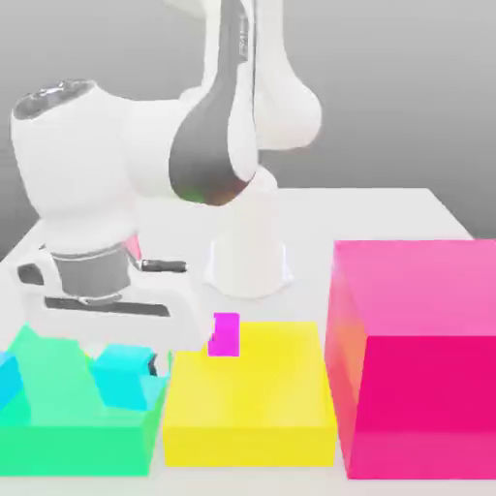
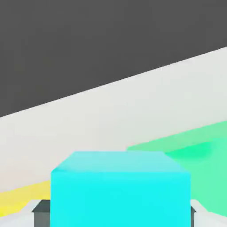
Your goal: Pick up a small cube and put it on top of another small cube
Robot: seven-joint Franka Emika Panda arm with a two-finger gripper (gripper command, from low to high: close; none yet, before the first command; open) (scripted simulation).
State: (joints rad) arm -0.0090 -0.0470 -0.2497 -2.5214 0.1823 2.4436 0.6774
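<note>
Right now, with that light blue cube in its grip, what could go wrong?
The cyan cube sits between the fingers, apparently gripped, so a loose hold could let it slip as the arm lifts. It is right by the green block, so it might scrape that on the way. And the small magenta cube, perhaps the one to stack on, stands close to the hand on the yellow block; a careless sideways swing could knock it off.

On your desk (image 1: 358, 218), you have a flat yellow block (image 1: 252, 426) between a green block (image 1: 77, 441) and a large, taller pink box (image 1: 426, 387) at the exterior view's right.
</note>
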